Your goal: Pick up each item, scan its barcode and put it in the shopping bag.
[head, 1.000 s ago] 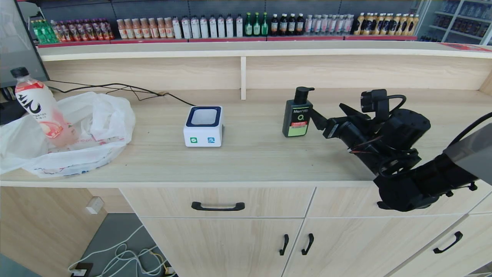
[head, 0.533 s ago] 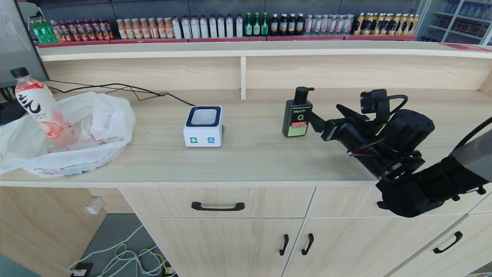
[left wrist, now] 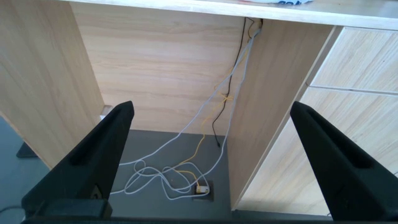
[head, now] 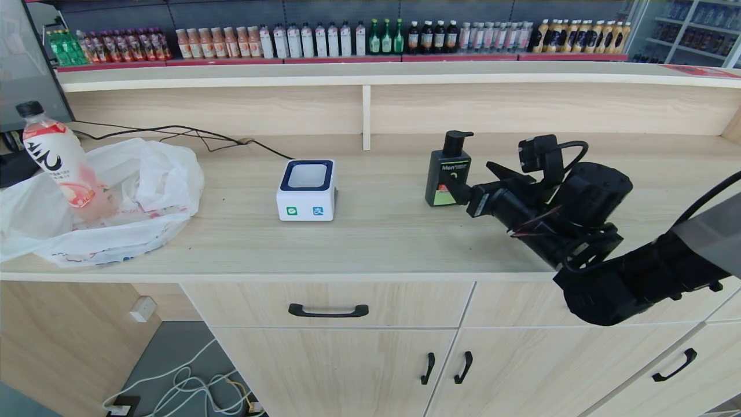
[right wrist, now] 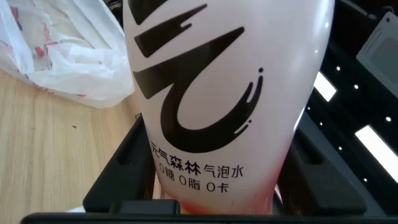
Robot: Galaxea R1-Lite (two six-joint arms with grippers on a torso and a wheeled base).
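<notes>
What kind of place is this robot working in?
Most likely the checkout counter of a small shop. Rows of bottled drinks line the shelves behind. A white barcode scanner box sits on the wooden counter, and a plastic shopping bag lies open at the robot's left.

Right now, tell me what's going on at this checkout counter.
The robot is partway through bagging items. Its right gripper is at the dark pump bottle, which stands on the counter to the right of the white scanner. I can't tell whether it has a grip yet. The pink drink bottle already stands in the white shopping bag at the counter's left end. The left gripper hangs open below the counter, holding nothing.
</notes>
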